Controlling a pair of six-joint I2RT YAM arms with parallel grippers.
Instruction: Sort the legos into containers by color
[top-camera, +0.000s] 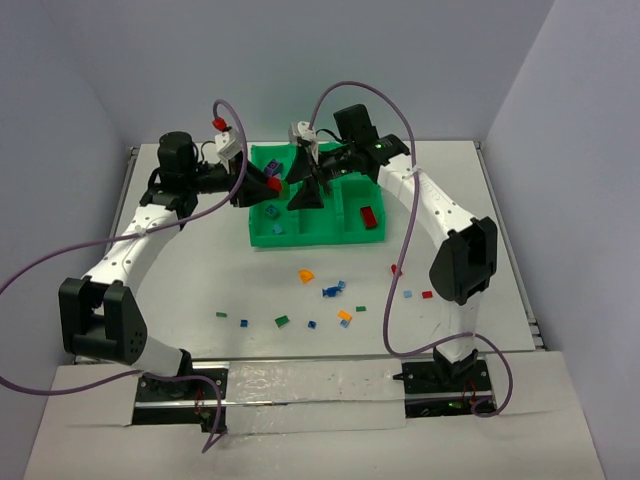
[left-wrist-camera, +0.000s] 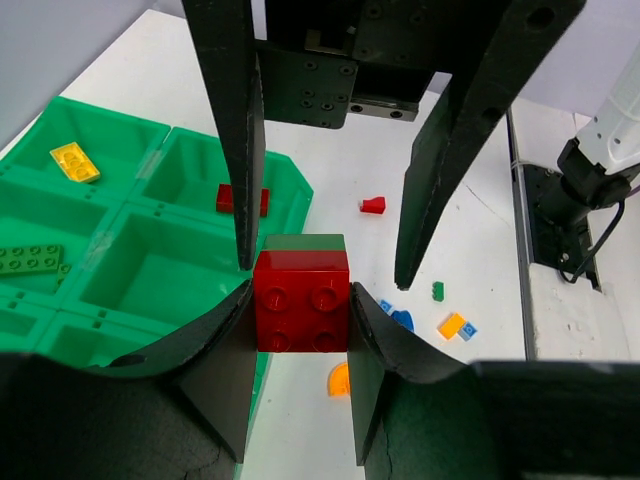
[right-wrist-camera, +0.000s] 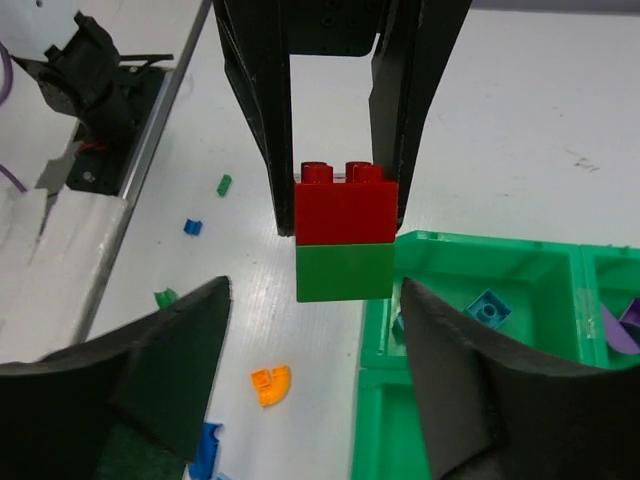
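Observation:
My left gripper (left-wrist-camera: 300, 290) is shut on a red 2x2 brick (left-wrist-camera: 301, 312) with a green brick (right-wrist-camera: 344, 272) stuck to its underside. It holds the pair above the left part of the bright green tray (top-camera: 300, 238). My right gripper (right-wrist-camera: 315, 285) faces it, open, one finger on each side of the green brick with a gap at both sides. In the top view the two grippers meet over the tray, left (top-camera: 272, 185) and right (top-camera: 305, 187). The compartments hold a yellow plate (left-wrist-camera: 74, 161), a green plate (left-wrist-camera: 30, 259), a red brick (left-wrist-camera: 227, 198) and a light blue brick (right-wrist-camera: 488, 309).
Loose legos lie on the white table in front of the tray: an orange quarter-round (top-camera: 306, 274), a blue piece (top-camera: 330, 291), a green one (top-camera: 282, 321), a red one (top-camera: 427, 295) and several more. Purple cables hang along both arms.

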